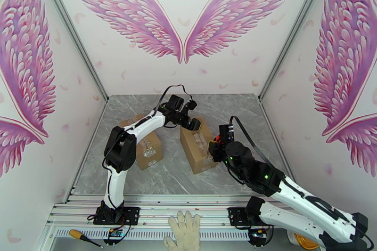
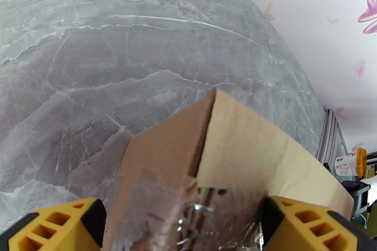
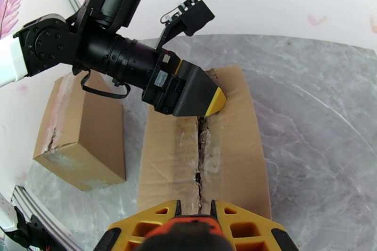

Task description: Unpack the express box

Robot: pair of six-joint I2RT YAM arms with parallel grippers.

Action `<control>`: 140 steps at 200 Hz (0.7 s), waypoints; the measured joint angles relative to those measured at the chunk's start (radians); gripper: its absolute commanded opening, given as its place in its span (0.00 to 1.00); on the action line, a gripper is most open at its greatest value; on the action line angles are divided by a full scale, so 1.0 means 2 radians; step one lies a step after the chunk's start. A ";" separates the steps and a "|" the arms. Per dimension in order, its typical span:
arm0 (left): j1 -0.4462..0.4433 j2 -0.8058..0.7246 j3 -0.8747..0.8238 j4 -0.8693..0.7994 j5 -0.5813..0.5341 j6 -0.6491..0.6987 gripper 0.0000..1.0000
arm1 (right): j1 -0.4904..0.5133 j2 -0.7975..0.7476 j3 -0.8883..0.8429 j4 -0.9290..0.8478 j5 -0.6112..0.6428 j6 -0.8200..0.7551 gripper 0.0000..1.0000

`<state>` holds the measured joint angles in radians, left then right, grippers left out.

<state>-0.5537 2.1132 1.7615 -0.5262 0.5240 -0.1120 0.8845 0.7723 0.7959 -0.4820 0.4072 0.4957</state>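
Brown cardboard box (image 3: 235,143), seam raggedly split, mid grey marble-veined table (image 2: 94,59); left pincer (image 2: 184,228) spread wide over far end, right pincer (image 3: 195,209) clenched on orange tool (image 3: 195,226) at near end; pink-winged walls (image 1: 141,73)

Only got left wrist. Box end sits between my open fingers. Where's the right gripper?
Observer: The right gripper is at the other end of the box, on the top seam. It is closed on what looks like an orange tool.
Operator: Seam open yet?
Observer: It looks split from the tip of the left gripper all the way to the right one.
Operator: Anything else nearby?
Observer: A second box lies to the left of yours, apart from it.
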 measured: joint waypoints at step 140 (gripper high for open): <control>0.059 -0.035 -0.053 0.070 -0.091 -0.061 0.90 | 0.007 -0.091 -0.003 -0.093 0.055 0.004 0.00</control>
<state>-0.4358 2.0434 1.6554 -0.3859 0.3416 -0.2344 0.8978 0.5896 0.7891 -0.6678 0.5179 0.5037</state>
